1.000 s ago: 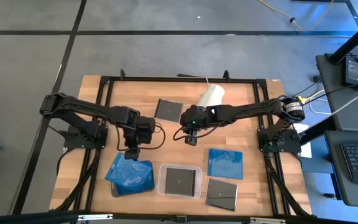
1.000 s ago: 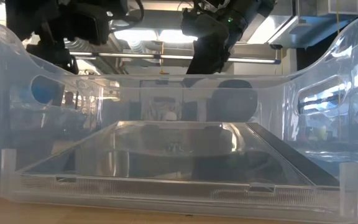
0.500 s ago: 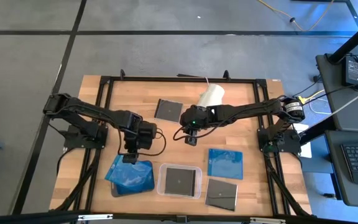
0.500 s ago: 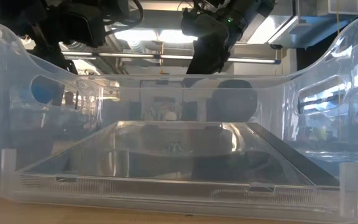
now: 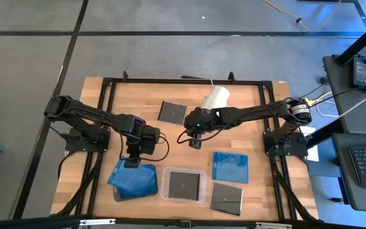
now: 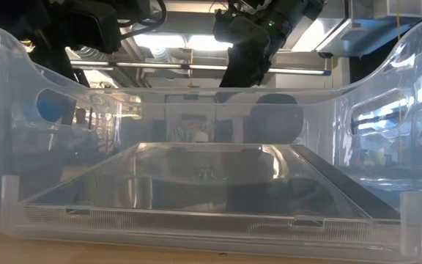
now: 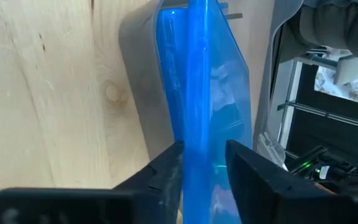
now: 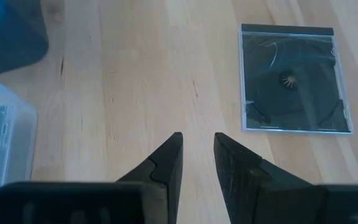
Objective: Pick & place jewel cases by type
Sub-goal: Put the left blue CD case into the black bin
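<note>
A translucent blue jewel case [image 7: 199, 93] stands tilted on other blue ones [image 5: 135, 181] in the dark grey tray [image 7: 143, 93] at the near left. My left gripper [image 5: 132, 163] is shut on it from its far side. My right gripper [image 5: 194, 141] hovers over bare wood at the table's middle, its fingers [image 8: 169, 158] a narrow gap apart with nothing between them. One dark jewel case [image 5: 171, 112] lies flat on the far part of the table and shows in the right wrist view [image 8: 289, 79]. Another [image 5: 183, 184] lies in the clear tray [image 5: 166, 191]. My left gripper pinches the blue jewel case by its raised edge [image 7: 197, 140] between its two fingers [image 7: 169, 177]. The fingers slant down from the table's far side. The case is tilted up on edge, its lower part in the dark grey tray among the other blue cases.
A blue jewel case [image 5: 229, 166] and a dark one [image 5: 226, 197] lie flat at the near right. A white cylinder [image 5: 216, 98] lies at the far middle. The clear tray's wall [image 6: 211, 147] fills the low view. A black frame [image 5: 107, 102] rims the table.
My left gripper has rolled a little about its own pointing line while staying at the far edge of the blue stack.
</note>
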Robot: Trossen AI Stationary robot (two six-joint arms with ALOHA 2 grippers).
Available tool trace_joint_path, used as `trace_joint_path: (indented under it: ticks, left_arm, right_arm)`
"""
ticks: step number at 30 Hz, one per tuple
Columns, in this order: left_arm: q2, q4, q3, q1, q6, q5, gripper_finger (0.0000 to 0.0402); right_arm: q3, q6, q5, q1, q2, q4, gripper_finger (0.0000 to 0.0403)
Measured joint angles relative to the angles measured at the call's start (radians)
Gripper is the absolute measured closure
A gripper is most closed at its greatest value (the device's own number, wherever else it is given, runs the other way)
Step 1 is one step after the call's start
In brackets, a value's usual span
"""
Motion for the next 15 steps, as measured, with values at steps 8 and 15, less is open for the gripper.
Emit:
trace_joint_path:
  ticks: [8,15]
  left_arm:
    - [0.0,-0.001,0.0,0.018,-0.004,0.07,0.0359]
    - [-0.008,-0.02,0.0,0.018,-0.027,0.062,0.0345]
  right_arm:
    - [0.0,0.0,0.0,0.0,0.0,0.0,0.0307]
    - [0.0,0.003,0.0,0.0,0.0,0.0,0.0307]
